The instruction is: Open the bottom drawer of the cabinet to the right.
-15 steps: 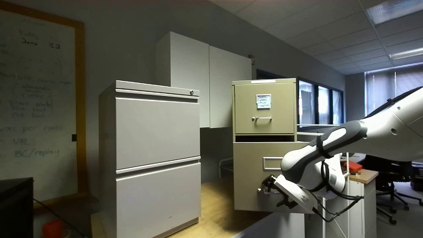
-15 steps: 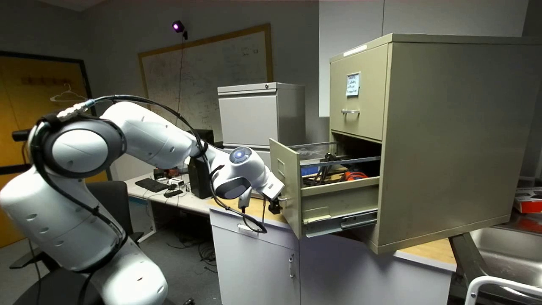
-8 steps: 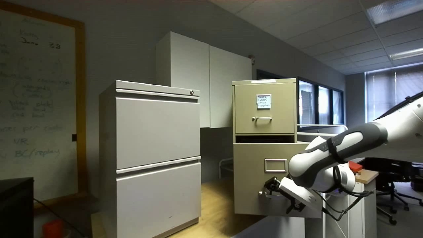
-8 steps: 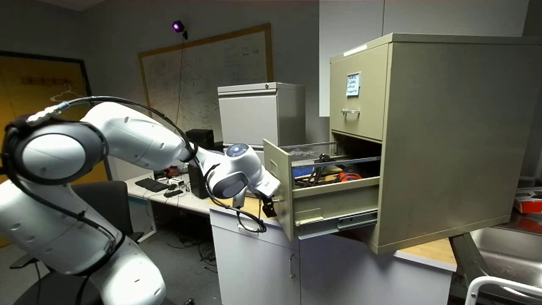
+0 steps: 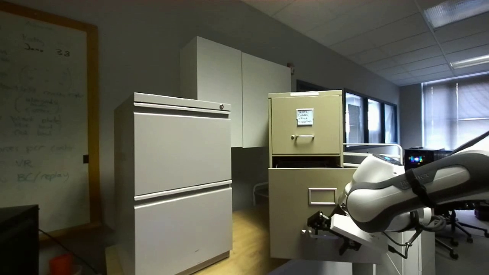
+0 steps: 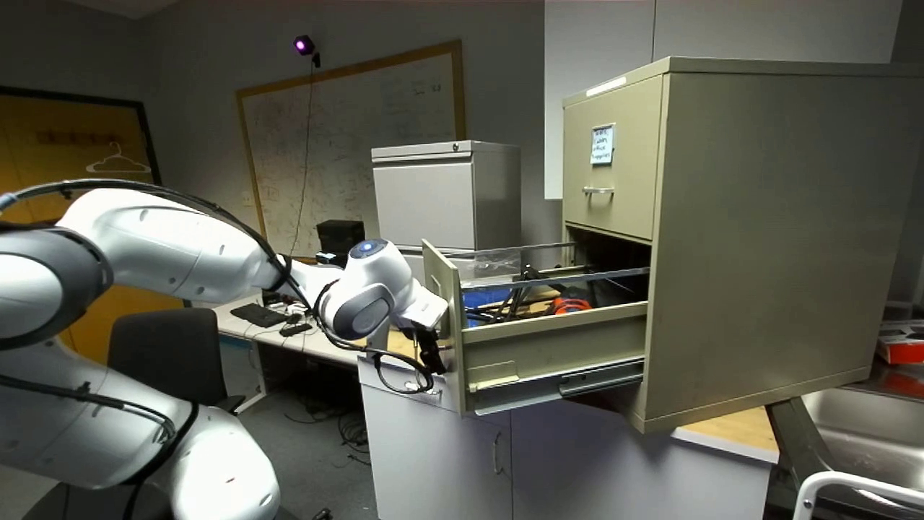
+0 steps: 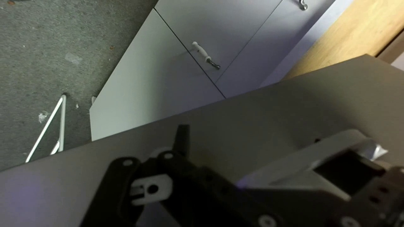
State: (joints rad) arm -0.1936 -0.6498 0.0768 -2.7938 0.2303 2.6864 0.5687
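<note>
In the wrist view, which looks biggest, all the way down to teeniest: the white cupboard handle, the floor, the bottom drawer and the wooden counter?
Biggest: bottom drawer, probably helped by being so close up
Second: floor
Third: wooden counter
Smallest: white cupboard handle

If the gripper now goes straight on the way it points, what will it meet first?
Most likely the bottom drawer's front, perhaps its pull; how near the gripper is, I cannot tell.

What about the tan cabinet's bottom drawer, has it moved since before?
Yes. In an exterior view the bottom drawer has slid leftward in the picture, further out of the tan cabinet, which hasn't moved.
</note>
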